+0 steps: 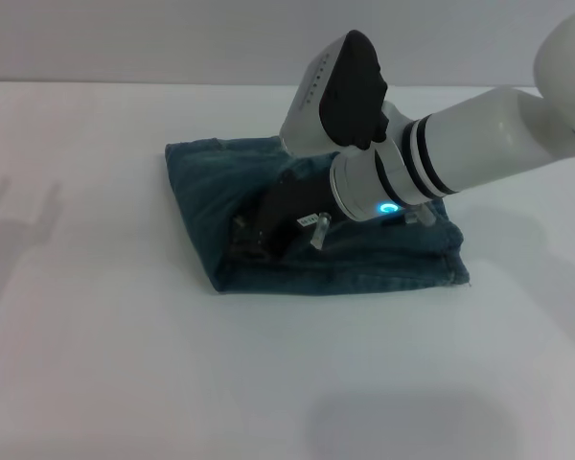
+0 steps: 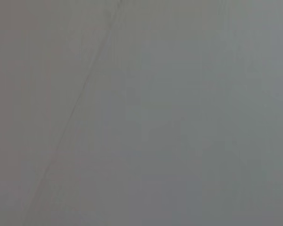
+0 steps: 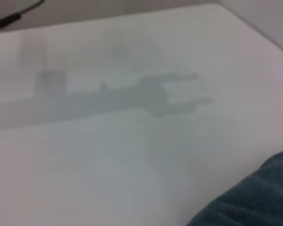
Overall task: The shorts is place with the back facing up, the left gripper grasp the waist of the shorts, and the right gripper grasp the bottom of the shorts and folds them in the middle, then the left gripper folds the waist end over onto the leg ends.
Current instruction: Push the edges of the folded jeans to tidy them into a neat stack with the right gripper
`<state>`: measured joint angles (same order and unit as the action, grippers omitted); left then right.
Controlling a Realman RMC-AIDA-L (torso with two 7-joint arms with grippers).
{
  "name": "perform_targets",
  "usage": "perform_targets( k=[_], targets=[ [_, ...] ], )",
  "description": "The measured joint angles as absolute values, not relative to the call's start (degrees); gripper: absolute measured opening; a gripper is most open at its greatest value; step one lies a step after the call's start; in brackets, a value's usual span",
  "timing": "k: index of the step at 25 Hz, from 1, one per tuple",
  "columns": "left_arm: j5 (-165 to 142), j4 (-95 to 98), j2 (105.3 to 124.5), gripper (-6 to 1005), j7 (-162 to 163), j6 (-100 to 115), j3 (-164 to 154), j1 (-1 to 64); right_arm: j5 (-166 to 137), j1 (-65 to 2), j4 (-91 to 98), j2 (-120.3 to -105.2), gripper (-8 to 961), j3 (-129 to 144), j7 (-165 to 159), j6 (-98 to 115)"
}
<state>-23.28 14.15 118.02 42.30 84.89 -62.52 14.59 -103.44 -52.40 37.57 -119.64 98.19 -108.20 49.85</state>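
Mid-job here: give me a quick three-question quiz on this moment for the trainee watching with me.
1. True or false: the shorts lie spread out at full length.
2. Which gripper is down on the denim? A) the left gripper B) the right gripper C) both
3. Fill in: in the right wrist view, beside the white table, one corner shows blue ____.

Key
1. False: they are folded into a compact, roughly square bundle.
2. B: its arm reaches in from the robot's right; the left gripper is not in view.
3. Denim.
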Motion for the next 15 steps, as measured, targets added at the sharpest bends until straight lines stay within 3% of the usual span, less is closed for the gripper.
perform_targets(
  k=[6,15],
  targets=[
    [-23.28,14.15,117.95,738,42.28,84.30,-62.47,14.28,-102.09,-49.31,42.36,-119.41,385,97.86,-108.54,55.84],
    [-23.79,12.78,117.94,738,42.27,84.84,-62.91,13.04,-95.79,-37.37,50.32,-119.33,385,90.10,-99.50,65.83]
  ],
)
